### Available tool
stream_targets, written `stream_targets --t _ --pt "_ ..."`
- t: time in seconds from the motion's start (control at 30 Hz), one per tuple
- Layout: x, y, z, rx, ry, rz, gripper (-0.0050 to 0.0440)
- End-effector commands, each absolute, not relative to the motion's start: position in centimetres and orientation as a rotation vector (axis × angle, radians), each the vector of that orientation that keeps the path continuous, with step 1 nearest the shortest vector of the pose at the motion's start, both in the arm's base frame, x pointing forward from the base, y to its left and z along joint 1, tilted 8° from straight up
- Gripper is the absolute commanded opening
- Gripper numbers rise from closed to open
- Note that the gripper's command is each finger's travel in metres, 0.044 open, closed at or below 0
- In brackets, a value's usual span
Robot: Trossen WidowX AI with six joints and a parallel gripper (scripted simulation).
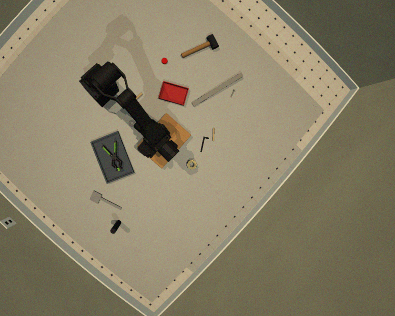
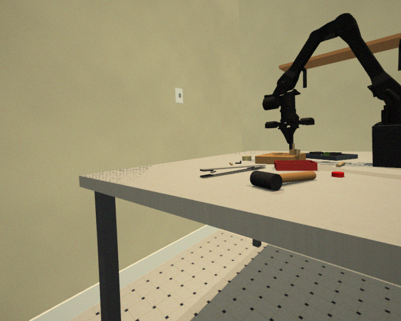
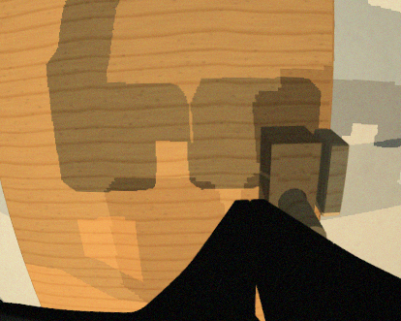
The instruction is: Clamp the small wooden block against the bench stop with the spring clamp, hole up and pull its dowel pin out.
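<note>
The small wooden block point(image 3: 296, 167) stands on the wooden board point(image 1: 183, 133) point(image 2: 266, 159) point(image 3: 204, 36) near one edge, its dowel pin point(image 2: 292, 145) point(image 3: 294, 203) upright in it. The bench stop point(image 3: 336, 178) point(image 2: 298, 152) is right of the block in the wrist view; a narrow gap seems to show between them. My gripper point(image 2: 289, 142) point(image 3: 248, 213) is shut and empty, its tips higher than the block, on the side away from the stop. The spring clamp point(image 1: 114, 156) point(image 2: 326, 153) with green handles lies in the dark tray point(image 1: 99, 164) point(image 2: 350, 156). In the top view the arm hides block and stop.
A red tray point(image 1: 173, 93) point(image 2: 295, 166), a long bar point(image 1: 217, 89) and a mallet point(image 1: 197, 48) point(image 2: 266, 180) lie on one side of the board. A tape roll point(image 1: 187, 164), a hex key point(image 1: 202, 145) and a loose dowel point(image 1: 213, 134) lie on another. A black cylinder point(image 1: 115, 226) is beyond the dark tray.
</note>
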State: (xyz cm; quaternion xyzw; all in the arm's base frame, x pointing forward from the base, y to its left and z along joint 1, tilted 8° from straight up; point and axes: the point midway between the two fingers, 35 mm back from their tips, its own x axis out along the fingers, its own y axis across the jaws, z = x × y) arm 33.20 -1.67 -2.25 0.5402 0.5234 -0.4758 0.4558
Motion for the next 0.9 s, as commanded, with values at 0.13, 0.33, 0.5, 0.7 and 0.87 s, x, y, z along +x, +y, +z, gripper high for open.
stream_targets --t 0.13,0.33,0.5,0.7,0.87 --pt "33.4 -2.5 0.2 1.339 1.278 -1.16 0.0" --pt "33.1 -2.4 -0.3 1.334 1.289 -1.173 0.0" --pt "33.5 -1.9 -0.3 1.336 1.285 -1.169 0.0" --pt "34.4 -0.9 -0.3 1.339 1.278 -1.16 0.0" --pt "33.8 -1.3 -0.2 1.337 1.282 -1.165 0.0"
